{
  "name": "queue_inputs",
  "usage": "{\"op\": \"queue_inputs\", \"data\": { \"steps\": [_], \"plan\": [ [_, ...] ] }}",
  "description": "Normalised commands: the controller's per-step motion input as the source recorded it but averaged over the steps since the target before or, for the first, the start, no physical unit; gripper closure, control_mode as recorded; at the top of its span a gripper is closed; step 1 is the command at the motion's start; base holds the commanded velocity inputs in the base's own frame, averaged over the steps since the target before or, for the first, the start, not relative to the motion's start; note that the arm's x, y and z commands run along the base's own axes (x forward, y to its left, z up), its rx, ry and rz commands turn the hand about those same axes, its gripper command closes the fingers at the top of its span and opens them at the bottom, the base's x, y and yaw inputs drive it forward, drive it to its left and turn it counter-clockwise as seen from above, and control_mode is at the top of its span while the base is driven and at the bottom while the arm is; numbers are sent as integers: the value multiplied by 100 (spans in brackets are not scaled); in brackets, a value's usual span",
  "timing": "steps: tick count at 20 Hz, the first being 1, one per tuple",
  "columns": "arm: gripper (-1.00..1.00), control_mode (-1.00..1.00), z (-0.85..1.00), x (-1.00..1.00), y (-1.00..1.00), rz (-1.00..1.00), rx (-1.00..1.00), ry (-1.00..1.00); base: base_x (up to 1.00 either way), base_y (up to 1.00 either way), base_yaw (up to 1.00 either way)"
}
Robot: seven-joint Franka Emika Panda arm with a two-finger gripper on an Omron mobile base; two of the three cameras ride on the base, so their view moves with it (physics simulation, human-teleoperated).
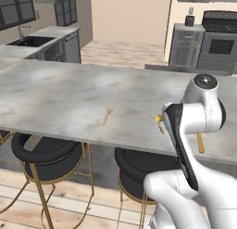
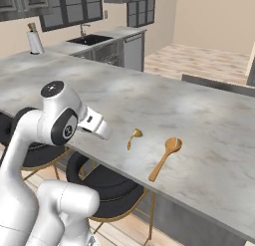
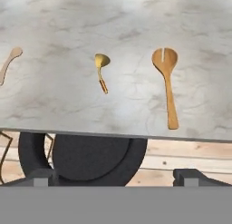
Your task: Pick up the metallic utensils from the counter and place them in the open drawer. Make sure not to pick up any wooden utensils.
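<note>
- Your pincer [image 3: 116,175] is spread wide, its dark tips at the bottom of the hand view, pinching nothing.
- On the desk [image 3: 68,96], mid-frame in the hand view, lies a small gold-bowled ladle [image 3: 101,70].
- Right of it is a slotted wooden spoon [image 3: 166,82]; at the left edge, a smaller wooden piece [image 3: 8,62].
- A black stool [image 3: 90,157] stands below the desk edge.
</note>
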Motion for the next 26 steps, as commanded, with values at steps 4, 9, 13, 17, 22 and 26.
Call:
{"op": "queue_inputs", "data": {
  "steps": [4, 9, 13, 17, 22, 26],
  "plan": [
    [-100, -100, -50, 51, -26, 3, 0, 8, 0, 0, 0],
    [-100, -100, -56, 60, -7, 6, 2, 5, 0, 0, 0],
    [-100, -100, -35, 58, -8, 12, 4, 0, 0, 0, 0],
    [-100, -100, -37, 59, -10, 12, 2, 0, 0, 0, 0],
    [-100, -100, -32, 48, -12, 8, 0, 2, 0, 0, 0],
    [-100, -100, -33, 33, -12, 0, 0, 3, 0, 0, 0]
  ]
}}
